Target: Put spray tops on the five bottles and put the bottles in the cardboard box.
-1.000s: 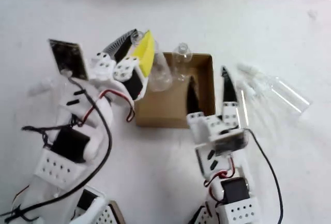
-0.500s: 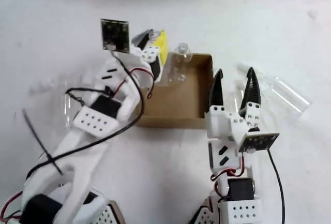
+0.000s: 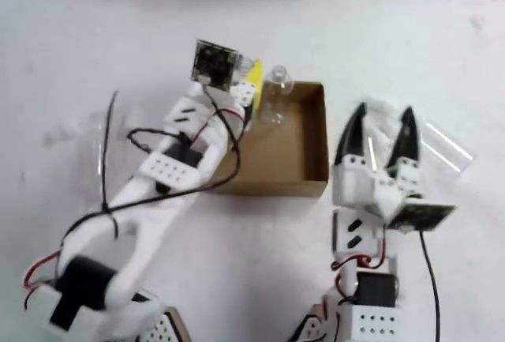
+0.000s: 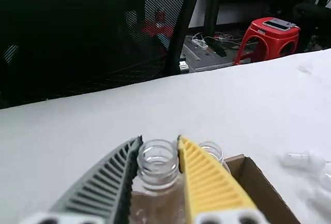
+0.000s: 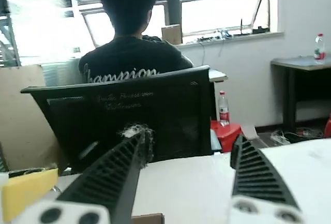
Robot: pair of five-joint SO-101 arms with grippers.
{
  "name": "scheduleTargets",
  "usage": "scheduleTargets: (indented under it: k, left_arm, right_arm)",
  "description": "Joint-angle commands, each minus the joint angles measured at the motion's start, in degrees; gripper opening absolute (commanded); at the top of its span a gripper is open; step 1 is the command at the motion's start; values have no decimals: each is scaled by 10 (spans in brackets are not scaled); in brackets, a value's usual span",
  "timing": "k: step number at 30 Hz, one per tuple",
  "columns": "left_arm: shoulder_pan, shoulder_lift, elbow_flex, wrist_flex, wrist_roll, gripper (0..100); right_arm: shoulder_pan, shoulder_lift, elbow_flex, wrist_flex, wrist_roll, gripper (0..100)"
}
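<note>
My left gripper (image 4: pixel 159 141) is shut on the neck of an uncapped clear bottle (image 4: pixel 158 164), held upright between its grey and yellow fingers. In the high view that gripper (image 3: pixel 246 73) is at the far left corner of the cardboard box (image 3: pixel 316 133). A second uncapped bottle (image 3: pixel 276 89) stands at the box's far edge, just beside it. My right gripper (image 3: pixel 385 110) is open to the right of the box, above white spray tops (image 3: pixel 380 121). A clear bottle (image 3: pixel 438 146) lies on its side further right.
The box sits mid-table on a white cloth (image 3: pixel 394 34). Faint clear items (image 3: pixel 67 133) lie at the left of the table. In the right wrist view the open gripper (image 5: pixel 189 136) faces a black chair (image 5: pixel 155 110) beyond the table's far edge.
My left arm has swung right with the bottle to the box's far left corner. My right gripper has moved right from above the box's right edge and stayed open.
</note>
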Motion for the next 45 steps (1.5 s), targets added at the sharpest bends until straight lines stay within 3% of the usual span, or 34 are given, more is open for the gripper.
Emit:
scheduleTargets:
  k: [1,4,7,15,24,30,45]
  left_arm:
    - [-1,38,-13,-97,-10,20]
    - [-1,61,-13,-99,-11,20]
    - [-3,73,-13,-106,-11,20]
    - [-7,111,-13,-175,-11,21]
    - [-23,190,-13,-276,-11,21]
    - [-32,195,-13,-281,-11,21]
    - [-33,199,-32,-280,-11,21]
  right_arm:
    - [22,12,-54,123,-11,218]
    - [22,10,-46,209,-11,218]
    - [22,9,-30,215,-12,218]
    - [22,9,47,105,-11,218]
    - [6,9,62,98,-9,218]
    - [-18,9,62,98,40,218]
    - [-21,9,62,102,42,218]
